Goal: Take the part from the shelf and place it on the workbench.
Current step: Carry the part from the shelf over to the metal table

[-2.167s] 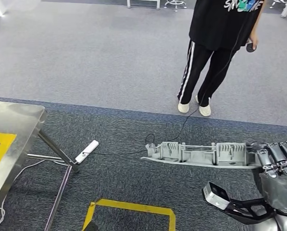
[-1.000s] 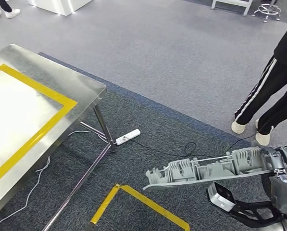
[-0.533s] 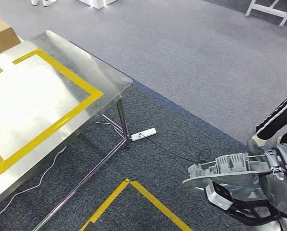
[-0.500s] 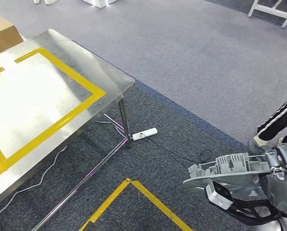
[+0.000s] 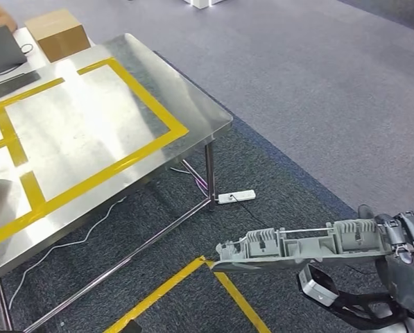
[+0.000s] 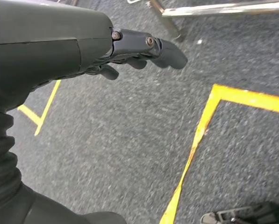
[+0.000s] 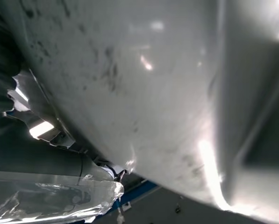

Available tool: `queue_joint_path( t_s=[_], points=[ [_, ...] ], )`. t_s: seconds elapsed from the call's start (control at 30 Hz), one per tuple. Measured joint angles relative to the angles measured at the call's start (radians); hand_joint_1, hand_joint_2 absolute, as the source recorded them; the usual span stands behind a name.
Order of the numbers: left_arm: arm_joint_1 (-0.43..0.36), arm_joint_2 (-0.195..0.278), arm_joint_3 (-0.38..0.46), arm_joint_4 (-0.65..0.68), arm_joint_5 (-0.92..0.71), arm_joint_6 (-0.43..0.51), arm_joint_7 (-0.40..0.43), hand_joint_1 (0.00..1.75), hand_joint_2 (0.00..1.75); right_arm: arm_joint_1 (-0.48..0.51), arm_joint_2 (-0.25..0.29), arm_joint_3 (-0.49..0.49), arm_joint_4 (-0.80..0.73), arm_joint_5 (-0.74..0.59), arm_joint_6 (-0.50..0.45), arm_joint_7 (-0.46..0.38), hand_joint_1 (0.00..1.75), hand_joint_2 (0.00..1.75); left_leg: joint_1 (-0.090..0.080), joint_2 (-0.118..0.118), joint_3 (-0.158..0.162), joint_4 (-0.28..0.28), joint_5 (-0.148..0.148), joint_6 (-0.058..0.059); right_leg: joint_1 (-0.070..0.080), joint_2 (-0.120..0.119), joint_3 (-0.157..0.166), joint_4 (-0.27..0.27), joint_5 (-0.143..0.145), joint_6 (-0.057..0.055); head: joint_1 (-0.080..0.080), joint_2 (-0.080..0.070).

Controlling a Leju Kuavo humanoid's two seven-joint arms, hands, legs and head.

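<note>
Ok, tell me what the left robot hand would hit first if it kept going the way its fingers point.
Probably the table's metal leg: the left robot hand points toward it over grey carpet. Depth is unclear, though.

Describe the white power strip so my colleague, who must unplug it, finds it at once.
Start at the steel workbench with yellow tape outlines. Follow its nearest corner leg down to the dark carpet. The power strip lies flat beside that foot: a short white bar, unlike the thin loose cables nearby.
</note>
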Motion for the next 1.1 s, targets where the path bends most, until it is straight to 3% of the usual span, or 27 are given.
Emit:
queue_joint_path(
  t_s=[0.07, 0.1, 0.17, 0.2, 0.23, 0.3, 0.33, 0.37, 0.43, 0.5, 0.53, 0.6, 0.67, 0.7, 0.73, 0.8, 0.87, 0.93, 1.0, 1.03, 1.1],
  points=[
    [0.000, 0.000, 0.000, 0.000, 0.000, 0.000, 0.001, 0.00, 1.75, 0.000, 0.002, 0.000, 0.000, 0.000, 0.000, 0.000, 1.75, 1.75, -0.002, 0.039, -0.024, 0.048, -0.032, -0.009, -0.001, -0.024, 0.003, -0.005, 0.003, -0.013, -0.008, 0.000],
    [-0.001, 0.000, 0.000, 0.000, 0.000, -0.001, 0.001, 0.00, 1.75, 0.001, 0.003, -0.001, 0.000, 0.000, 0.000, 0.000, 1.75, 1.75, -0.004, 0.066, -0.050, 0.101, -0.062, -0.013, 0.000, -0.037, 0.004, -0.006, 0.003, -0.017, -0.012, 0.000],
    [-0.005, 0.000, 0.000, 0.000, 0.000, -0.002, 0.001, 0.00, 1.75, 0.004, 0.004, -0.002, 0.000, 0.001, 0.000, 0.000, 1.75, 1.75, -0.002, 0.092, -0.110, 0.227, -0.115, -0.018, 0.003, -0.065, 0.004, -0.006, 0.002, -0.022, -0.015, 0.000],
    [-0.005, 0.000, 0.000, 0.000, 0.000, -0.004, 0.001, 0.00, 1.75, 0.006, 0.004, -0.003, 0.000, 0.001, 0.000, 0.000, 1.75, 1.75, -0.002, 0.096, -0.126, 0.262, -0.121, -0.018, 0.004, -0.078, 0.005, -0.006, 0.001, -0.023, -0.016, 0.000],
    [-0.004, 0.001, 0.000, 0.000, 0.000, -0.005, 0.002, 0.00, 1.75, 0.007, 0.004, -0.003, 0.000, 0.001, 0.000, 0.000, 1.75, 1.75, -0.002, 0.097, -0.125, 0.264, -0.110, -0.017, 0.005, -0.090, 0.005, -0.006, 0.000, -0.024, -0.015, 0.000],
    [-0.003, 0.002, 0.000, 0.000, 0.000, -0.005, 0.003, 0.00, 1.75, 0.007, 0.004, -0.004, 0.000, 0.001, 0.000, -0.001, 1.75, 1.75, -0.004, 0.111, -0.072, 0.167, -0.050, -0.009, 0.007, -0.110, 0.009, -0.006, -0.002, -0.023, -0.016, 0.000],
    [-0.004, 0.002, 0.000, 0.000, 0.000, -0.005, 0.003, 0.00, 1.75, 0.007, 0.004, -0.004, 0.000, 0.001, 0.000, -0.001, 1.75, 1.75, -0.008, 0.132, -0.037, 0.102, -0.026, -0.005, 0.010, -0.119, 0.011, -0.005, -0.005, -0.020, -0.016, 0.000],
    [-0.006, 0.001, 0.000, 0.000, -0.001, -0.005, 0.003, 0.00, 1.75, 0.008, 0.004, -0.005, 0.000, 0.001, 0.000, -0.001, 1.75, 1.75, -0.012, 0.150, -0.009, 0.049, -0.013, 0.000, 0.013, -0.127, 0.011, -0.005, -0.007, -0.016, -0.015, 0.000],
    [-0.009, -0.001, 0.000, 0.000, -0.001, -0.004, 0.004, 0.00, 1.75, 0.010, 0.005, -0.006, 0.000, 0.001, 0.000, -0.001, 1.75, 1.75, -0.018, 0.166, 0.011, 0.003, -0.013, 0.009, 0.020, -0.144, 0.013, -0.006, -0.012, -0.008, -0.014, 0.000],
    [-0.007, -0.002, 0.000, 0.000, -0.002, -0.004, 0.005, 0.00, 1.75, 0.010, 0.006, -0.007, 0.000, 0.001, 0.000, 0.000, 1.75, 1.75, -0.016, 0.146, 0.010, -0.004, -0.013, 0.019, 0.020, -0.156, 0.017, -0.007, -0.016, 0.001, -0.012, 0.000],
    [-0.006, -0.002, 0.000, 0.000, -0.002, -0.004, 0.006, 0.00, 1.75, 0.010, 0.006, -0.007, 0.000, 0.000, 0.000, 0.000, 1.75, 1.75, -0.013, 0.136, 0.012, -0.006, -0.011, 0.024, 0.019, -0.145, 0.013, 0.004, -0.026, 0.007, -0.011, 0.000],
    [-0.007, -0.003, 0.000, 0.000, -0.002, -0.004, 0.007, 0.00, 1.75, 0.011, 0.007, -0.007, 0.000, -0.001, 0.000, 0.000, 1.75, 1.75, -0.007, 0.117, 0.014, -0.010, -0.008, 0.034, 0.015, -0.098, -0.025, 0.087, -0.074, 0.017, -0.006, 0.000],
    [-0.008, -0.004, 0.000, 0.000, -0.002, -0.004, 0.007, 0.00, 1.75, 0.015, 0.007, -0.007, 0.000, -0.001, 0.000, 0.000, 1.75, 1.75, -0.005, 0.096, 0.013, -0.010, -0.007, 0.039, 0.014, -0.065, -0.092, 0.220, -0.131, 0.022, -0.001, 0.000],
    [-0.008, -0.004, 0.000, 0.000, -0.002, -0.004, 0.007, 0.00, 1.75, 0.016, 0.007, -0.007, 0.001, -0.001, 0.000, 0.000, 1.75, 1.75, -0.005, 0.085, 0.013, -0.010, -0.007, 0.040, 0.014, -0.061, -0.116, 0.264, -0.140, 0.023, 0.000, 0.000],
    [-0.007, -0.004, 0.000, 0.000, -0.002, -0.004, 0.007, 0.00, 1.75, 0.017, 0.007, -0.007, 0.001, -0.001, 0.000, 0.001, 1.75, 1.75, -0.005, 0.073, 0.014, -0.009, -0.007, 0.040, 0.013, -0.060, -0.126, 0.274, -0.132, 0.024, 0.000, 0.000],
    [-0.006, -0.005, 0.000, 0.000, -0.002, -0.004, 0.008, 0.00, 1.75, 0.017, 0.007, -0.008, 0.001, -0.001, 0.000, 0.001, 1.75, 1.75, -0.003, 0.047, 0.016, -0.008, -0.007, 0.037, 0.009, -0.050, -0.091, 0.186, -0.066, 0.025, 0.000, 0.000],
    [-0.007, -0.005, 0.000, 0.000, -0.002, -0.004, 0.008, 0.00, 1.75, 0.017, 0.007, -0.008, 0.002, -0.001, 0.000, 0.000, 1.75, 1.75, -0.003, 0.023, 0.014, -0.003, -0.007, 0.029, 0.000, -0.008, -0.032, 0.058, -0.012, 0.026, 0.000, 0.000],
    [-0.007, -0.004, 0.000, 0.000, -0.002, -0.003, 0.008, 0.00, 1.75, 0.018, 0.007, -0.008, 0.002, -0.001, 0.000, 0.000, 1.75, 1.75, -0.002, 0.003, 0.005, -0.001, -0.002, 0.016, -0.004, 0.023, -0.006, 0.004, -0.003, 0.018, 0.000, 0.000],
    [-0.003, -0.004, 0.000, 0.000, -0.002, -0.003, 0.008, 0.00, 1.75, 0.018, 0.007, -0.009, 0.003, 0.000, 0.000, 0.000, 1.75, 1.75, 0.001, -0.013, -0.002, -0.003, 0.005, 0.004, -0.002, 0.010, -0.004, 0.002, -0.001, 0.004, 0.000, 0.000],
    [-0.001, -0.004, 0.000, 0.000, -0.002, -0.002, 0.008, 0.00, 1.75, 0.018, 0.007, -0.009, 0.003, 0.000, 0.000, 0.000, 1.75, 1.75, 0.000, -0.005, -0.005, 0.000, 0.002, -0.001, -0.003, -0.001, -0.002, 0.000, 0.001, -0.002, -0.002, 0.000],
    [-0.002, -0.006, 0.000, 0.000, -0.002, -0.002, 0.009, 0.00, 1.75, 0.018, 0.010, -0.009, 0.003, 0.000, 0.000, 0.000, 1.75, 1.75, -0.003, 0.043, -0.033, 0.056, -0.035, -0.011, -0.005, -0.027, 0.001, -0.005, 0.003, -0.014, -0.011, 0.000]
  ],
)
